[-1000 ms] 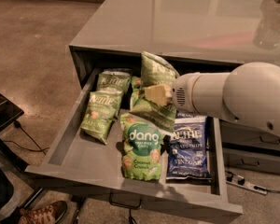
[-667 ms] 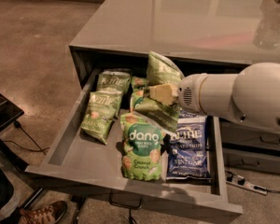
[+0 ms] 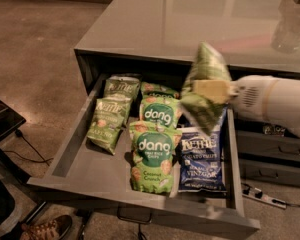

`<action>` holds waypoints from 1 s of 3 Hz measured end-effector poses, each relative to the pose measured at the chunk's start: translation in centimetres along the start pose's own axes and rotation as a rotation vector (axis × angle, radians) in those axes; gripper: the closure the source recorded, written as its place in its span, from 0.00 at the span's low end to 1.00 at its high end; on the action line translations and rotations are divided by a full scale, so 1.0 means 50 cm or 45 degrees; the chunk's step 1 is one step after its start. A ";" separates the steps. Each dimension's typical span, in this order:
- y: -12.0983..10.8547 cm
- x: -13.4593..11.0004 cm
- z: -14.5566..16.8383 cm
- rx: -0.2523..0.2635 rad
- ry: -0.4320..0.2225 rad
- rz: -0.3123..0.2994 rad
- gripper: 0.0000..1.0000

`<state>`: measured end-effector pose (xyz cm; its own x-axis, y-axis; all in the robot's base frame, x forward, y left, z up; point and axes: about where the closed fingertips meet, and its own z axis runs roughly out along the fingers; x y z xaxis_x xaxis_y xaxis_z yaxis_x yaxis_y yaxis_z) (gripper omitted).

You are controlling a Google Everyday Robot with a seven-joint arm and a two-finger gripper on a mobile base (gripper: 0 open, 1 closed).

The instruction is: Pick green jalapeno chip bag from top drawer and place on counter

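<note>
My gripper (image 3: 208,90) is shut on a light-green jalapeno chip bag (image 3: 206,69) and holds it in the air above the right lane of the open top drawer (image 3: 140,214), just in front of the counter's (image 3: 190,19) front edge. The bag is crumpled around the yellowish fingers (image 3: 212,89). The white arm (image 3: 275,101) reaches in from the right. Two more light-green Kettle bags (image 3: 107,121) lie in the drawer's left lane.
Two bright-green "dang" bags (image 3: 152,154) lie in the middle lane and a blue Kettle bag (image 3: 202,159) in the right lane. Narrower grey drawers (image 3: 275,151) sit at the right under the arm. A clear object (image 3: 290,34) stands on the counter's right. A shoe (image 3: 45,229) shows at bottom left.
The gripper has lifted the jalapeno bag up and to the right, out of the drawer's middle toward the counter edge. The dang bag beneath it now shows.
</note>
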<state>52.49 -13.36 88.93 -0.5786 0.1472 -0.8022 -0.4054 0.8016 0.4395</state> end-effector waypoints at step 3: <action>-0.101 -0.066 -0.072 -0.142 -0.078 0.196 1.00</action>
